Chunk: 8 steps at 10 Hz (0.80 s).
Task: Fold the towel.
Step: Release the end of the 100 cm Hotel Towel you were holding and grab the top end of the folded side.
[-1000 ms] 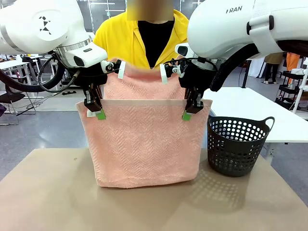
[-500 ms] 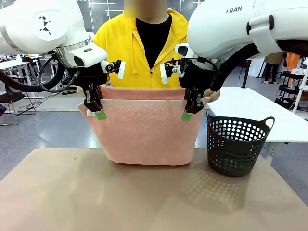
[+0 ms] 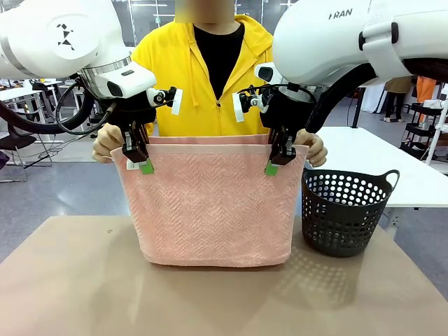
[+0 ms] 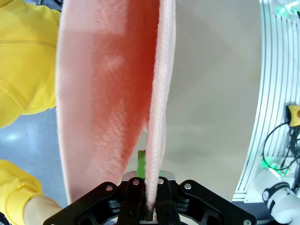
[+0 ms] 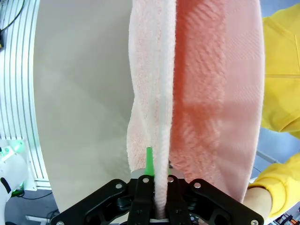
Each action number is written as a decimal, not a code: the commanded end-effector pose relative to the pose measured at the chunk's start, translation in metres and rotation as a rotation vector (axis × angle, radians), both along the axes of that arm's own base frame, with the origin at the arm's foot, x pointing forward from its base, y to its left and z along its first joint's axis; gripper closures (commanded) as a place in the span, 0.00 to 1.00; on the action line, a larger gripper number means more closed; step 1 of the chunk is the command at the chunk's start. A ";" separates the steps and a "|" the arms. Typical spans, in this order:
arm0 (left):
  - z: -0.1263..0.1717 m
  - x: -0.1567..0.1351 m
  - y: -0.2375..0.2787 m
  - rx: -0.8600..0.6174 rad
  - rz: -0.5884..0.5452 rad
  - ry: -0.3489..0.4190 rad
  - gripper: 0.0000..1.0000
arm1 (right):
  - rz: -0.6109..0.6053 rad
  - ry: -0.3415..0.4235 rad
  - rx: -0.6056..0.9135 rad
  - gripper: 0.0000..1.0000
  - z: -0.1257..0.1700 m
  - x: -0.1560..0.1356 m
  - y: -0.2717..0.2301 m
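From the front, the towel [image 3: 210, 210] hangs doubled above the table [image 3: 84, 280] toward its far edge, beside the dark basket [image 3: 344, 210]. The wrist views look down between its two layers. Half a second ago its bottom fold hung higher. The left gripper [image 3: 138, 159] and right gripper [image 3: 278, 159] each clamp a top corner of the near layer. The person's hands [image 3: 106, 143] hold the far layer's corners.

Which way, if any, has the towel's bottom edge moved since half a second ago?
Yes, down: bottom of the towel was above the base of the basket, now below it.
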<state>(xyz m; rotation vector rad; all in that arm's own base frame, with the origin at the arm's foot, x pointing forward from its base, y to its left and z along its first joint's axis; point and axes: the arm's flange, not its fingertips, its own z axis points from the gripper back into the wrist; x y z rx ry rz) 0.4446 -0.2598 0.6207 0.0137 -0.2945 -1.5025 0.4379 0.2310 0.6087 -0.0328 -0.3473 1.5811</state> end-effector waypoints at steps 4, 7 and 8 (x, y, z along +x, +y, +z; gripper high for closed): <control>0.001 0.001 0.001 -0.002 0.003 -0.002 1.00 | 0.000 -0.001 -0.001 1.00 0.000 0.000 0.000; 0.001 0.001 0.001 -0.002 0.003 -0.002 1.00 | 0.000 -0.001 -0.001 1.00 0.000 0.000 0.000; 0.001 0.001 0.001 -0.002 0.003 -0.002 1.00 | 0.000 -0.001 -0.001 1.00 0.000 0.000 0.000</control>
